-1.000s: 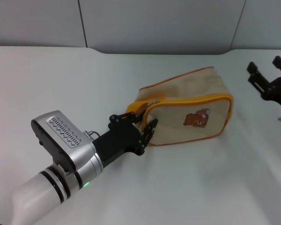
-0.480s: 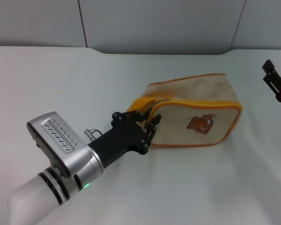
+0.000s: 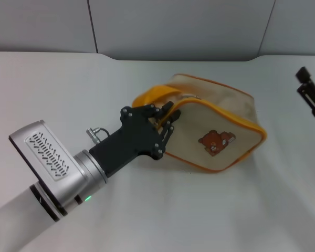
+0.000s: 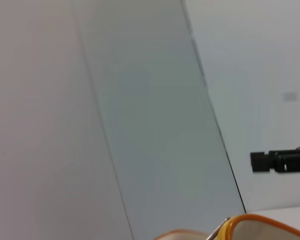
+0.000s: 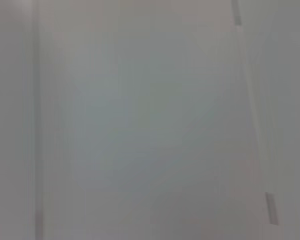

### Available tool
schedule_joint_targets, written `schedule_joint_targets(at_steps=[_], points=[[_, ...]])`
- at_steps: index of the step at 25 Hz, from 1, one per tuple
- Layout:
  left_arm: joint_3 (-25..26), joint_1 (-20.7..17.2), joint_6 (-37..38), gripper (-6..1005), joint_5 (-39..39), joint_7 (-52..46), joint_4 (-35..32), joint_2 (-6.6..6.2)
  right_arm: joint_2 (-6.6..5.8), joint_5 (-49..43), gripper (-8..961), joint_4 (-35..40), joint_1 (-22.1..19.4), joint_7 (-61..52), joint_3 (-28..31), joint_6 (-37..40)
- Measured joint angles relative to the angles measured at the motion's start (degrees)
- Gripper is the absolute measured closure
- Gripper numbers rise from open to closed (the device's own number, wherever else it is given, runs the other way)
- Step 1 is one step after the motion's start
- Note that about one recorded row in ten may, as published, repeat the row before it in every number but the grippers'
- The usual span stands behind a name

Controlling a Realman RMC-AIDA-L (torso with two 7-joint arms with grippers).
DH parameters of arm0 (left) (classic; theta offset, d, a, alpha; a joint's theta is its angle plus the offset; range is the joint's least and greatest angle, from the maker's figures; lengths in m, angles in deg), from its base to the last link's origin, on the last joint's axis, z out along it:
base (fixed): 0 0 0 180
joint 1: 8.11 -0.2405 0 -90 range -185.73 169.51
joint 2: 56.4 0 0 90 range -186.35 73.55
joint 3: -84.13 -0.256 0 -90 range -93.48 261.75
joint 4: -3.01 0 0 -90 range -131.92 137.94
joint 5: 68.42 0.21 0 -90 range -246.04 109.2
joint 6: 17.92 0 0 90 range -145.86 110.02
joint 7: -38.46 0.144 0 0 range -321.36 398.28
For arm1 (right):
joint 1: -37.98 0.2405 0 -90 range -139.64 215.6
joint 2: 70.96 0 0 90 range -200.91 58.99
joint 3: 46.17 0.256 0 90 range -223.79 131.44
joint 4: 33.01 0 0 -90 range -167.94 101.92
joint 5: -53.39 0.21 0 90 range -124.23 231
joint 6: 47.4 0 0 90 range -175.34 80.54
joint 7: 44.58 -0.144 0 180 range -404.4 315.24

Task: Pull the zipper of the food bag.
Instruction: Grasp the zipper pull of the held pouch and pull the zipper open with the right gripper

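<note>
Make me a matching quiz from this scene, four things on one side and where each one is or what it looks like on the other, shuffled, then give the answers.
Things:
1. left gripper
2. right gripper
3. bear print
4. strap

Descriptions:
A. yellow loop at the bag's end nearest the left arm
B. brown, on the bag's beige side panel
C. at the bag's zipper end, fingers against the fabric
D. off at the table's far right edge, away from the bag

Pairs: 1-C, 2-D, 3-B, 4-A
</note>
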Motion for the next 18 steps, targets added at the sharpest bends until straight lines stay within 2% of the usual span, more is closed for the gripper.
schedule_joint_targets(at_steps=[7, 10, 18], points=[[0.2, 2.6, 1.1, 871, 0.6, 1.8, -1.8, 0.05, 0.26, -3.0, 223, 0.7, 0.7, 6.0, -5.6, 2.7], [0.2, 3.3, 1.2, 880, 0.6, 2.2, -2.2, 0.05, 0.27, -3.1, 226, 0.2, 1.5, 8.5, -9.8, 2.4], [0.2, 4.2, 3.0, 879, 0.6, 2.2, -3.6, -0.02, 0.33, -3.1, 235, -2.2, 2.9, 13.1, -12.6, -1.5]])
